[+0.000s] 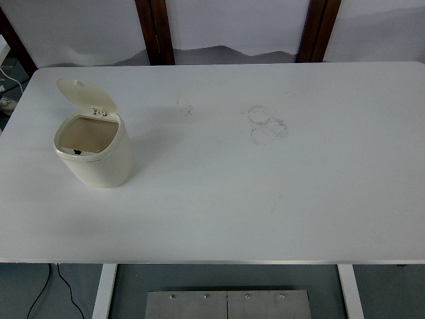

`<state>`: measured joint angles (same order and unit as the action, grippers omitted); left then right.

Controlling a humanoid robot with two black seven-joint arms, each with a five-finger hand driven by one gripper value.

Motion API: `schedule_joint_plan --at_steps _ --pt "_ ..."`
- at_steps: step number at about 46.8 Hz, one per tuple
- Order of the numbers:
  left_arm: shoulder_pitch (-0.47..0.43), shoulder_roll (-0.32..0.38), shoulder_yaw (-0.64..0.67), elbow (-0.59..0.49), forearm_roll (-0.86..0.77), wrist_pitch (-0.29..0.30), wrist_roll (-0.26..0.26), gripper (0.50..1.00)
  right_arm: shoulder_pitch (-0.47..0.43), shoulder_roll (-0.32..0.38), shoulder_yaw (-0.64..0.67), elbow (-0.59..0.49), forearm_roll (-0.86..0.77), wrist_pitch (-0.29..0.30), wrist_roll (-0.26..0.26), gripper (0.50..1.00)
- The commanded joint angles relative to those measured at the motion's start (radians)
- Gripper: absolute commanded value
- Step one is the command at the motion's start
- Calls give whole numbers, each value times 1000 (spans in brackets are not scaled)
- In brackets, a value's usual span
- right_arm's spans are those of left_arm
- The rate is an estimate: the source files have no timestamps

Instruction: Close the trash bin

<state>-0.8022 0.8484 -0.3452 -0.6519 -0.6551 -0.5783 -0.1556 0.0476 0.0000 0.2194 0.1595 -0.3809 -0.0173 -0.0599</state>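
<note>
Nothing looks done yet: the bin (pixel 95 151) stands on the table's (pixel 265 199) left side with its lid (pixel 86 95) tipped up and back, fully open, and neither hand is in view, so their state cannot be told.
</note>
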Motion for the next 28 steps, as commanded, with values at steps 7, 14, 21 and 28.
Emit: schedule_joint_plan --at_steps 7,14,21,28 --pt "0 -2 0 0 0 0 -1 1000 0 0 0 0 0 -1 0 995" --pt "0 -2 0 0 0 0 1 1000 0 0 0 0 0 0 0 995" --pt "9 -2 0 0 0 2 -1 1000 0 0 0 0 0 0 0 995" --pt "15 -3 0 0 0 2 -1 1000 0 0 0 0 0 0 0 995"
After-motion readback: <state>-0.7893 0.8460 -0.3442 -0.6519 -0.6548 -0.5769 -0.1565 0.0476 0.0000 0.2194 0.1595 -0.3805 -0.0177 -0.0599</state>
